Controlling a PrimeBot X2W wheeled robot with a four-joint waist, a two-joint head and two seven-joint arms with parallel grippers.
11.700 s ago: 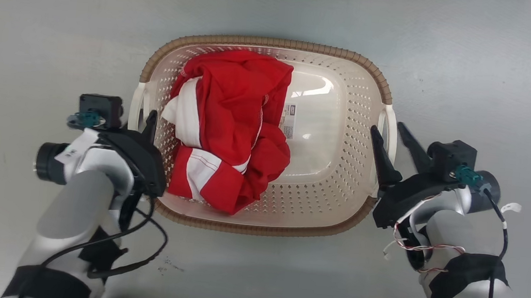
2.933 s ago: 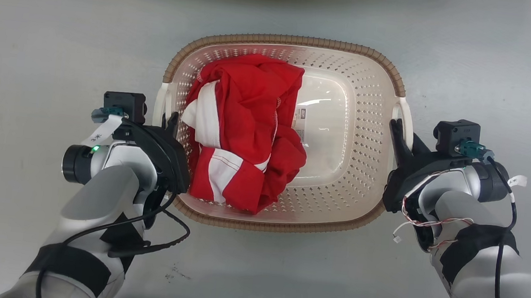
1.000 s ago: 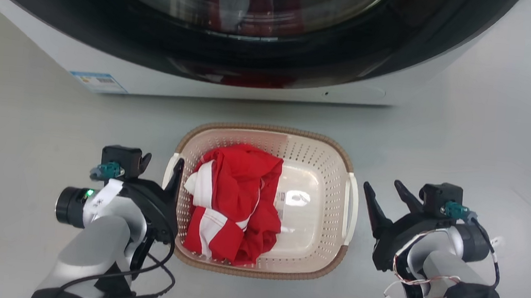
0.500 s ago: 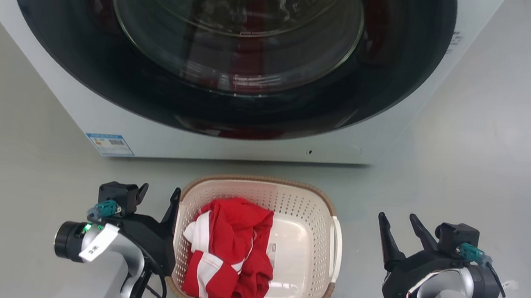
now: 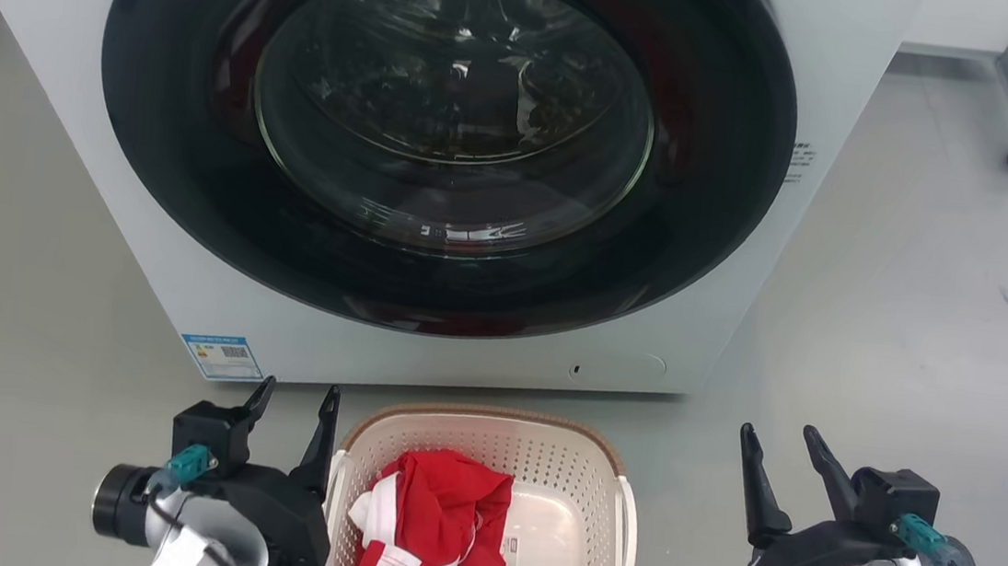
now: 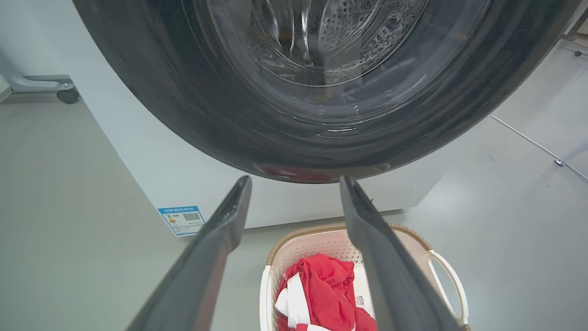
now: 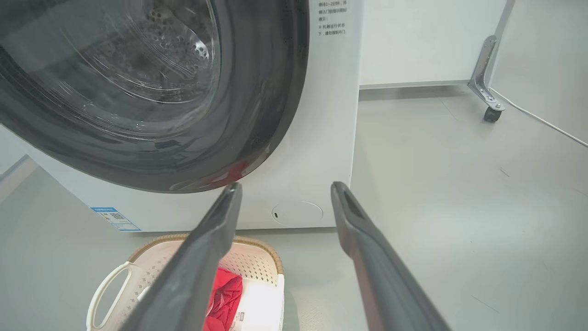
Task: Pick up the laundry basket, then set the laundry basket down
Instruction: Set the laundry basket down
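Laundry basket (image 5: pixel 543 458) on the floor (image 5: pixel 880 310) between empty, spread left jaws and right jaws, nearer the left

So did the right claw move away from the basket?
Yes. The right gripper has moved rightward off the handle of the laundry basket; bare floor lies between them.

The left gripper (image 5: pixel 300 388) and right gripper (image 5: pixel 778 431) no longer clamp the laundry basket (image 5: pixel 543 453) handles. Both stand spread, the left just off its 9 o'clock side, the right well clear at 3 o'clock. The head camera's view now takes in the washing machine (image 5: pixel 422 368) at 12 o'clock.
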